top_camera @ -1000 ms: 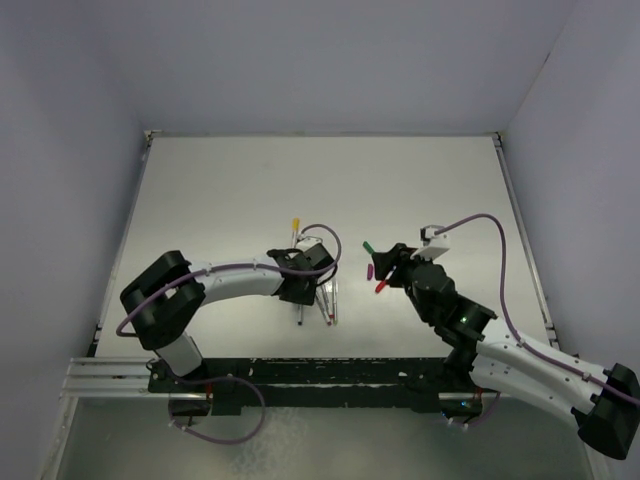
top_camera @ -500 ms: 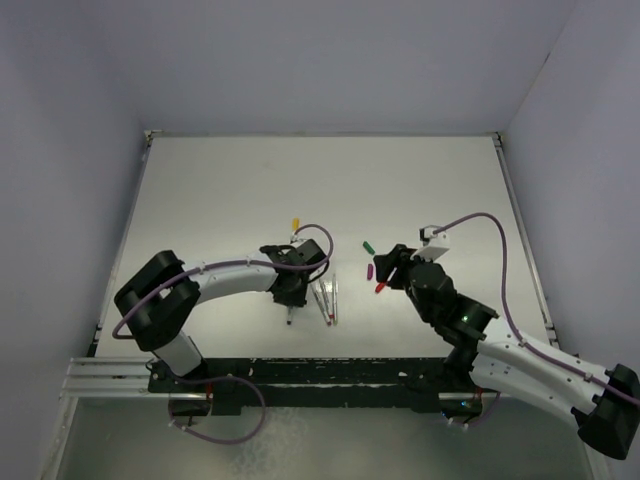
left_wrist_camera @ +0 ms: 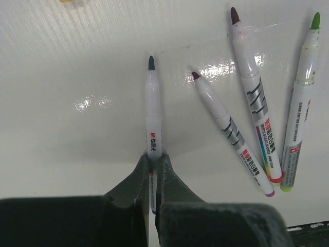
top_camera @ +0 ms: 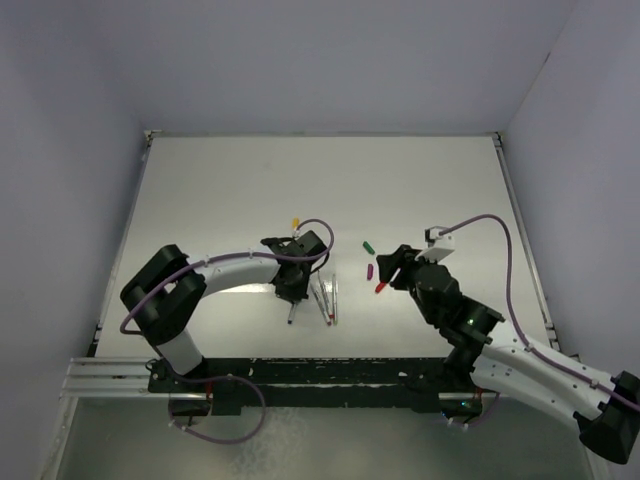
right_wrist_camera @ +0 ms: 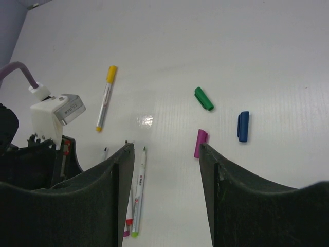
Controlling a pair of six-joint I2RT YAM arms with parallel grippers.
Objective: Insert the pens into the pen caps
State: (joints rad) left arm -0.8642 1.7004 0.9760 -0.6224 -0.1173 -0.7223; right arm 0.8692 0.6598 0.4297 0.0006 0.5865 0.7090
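We find the left gripper (left_wrist_camera: 152,167) clamped on the blue-tipped pen (left_wrist_camera: 152,116), centre-left of frame, well back from its tip. The right gripper (right_wrist_camera: 164,149) stands apart, empty; the blue cap (right_wrist_camera: 243,126) lies loose, right of centre. Risk: the pen pivots when pressed into it.

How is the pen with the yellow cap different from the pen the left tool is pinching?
The yellow-capped pen wears its cap; the pinched pen shows a bare dark tip. The yellow-capped pen lies free, apart from the others; the pinched pen is gripped by the left tool. Both are thin white pens.
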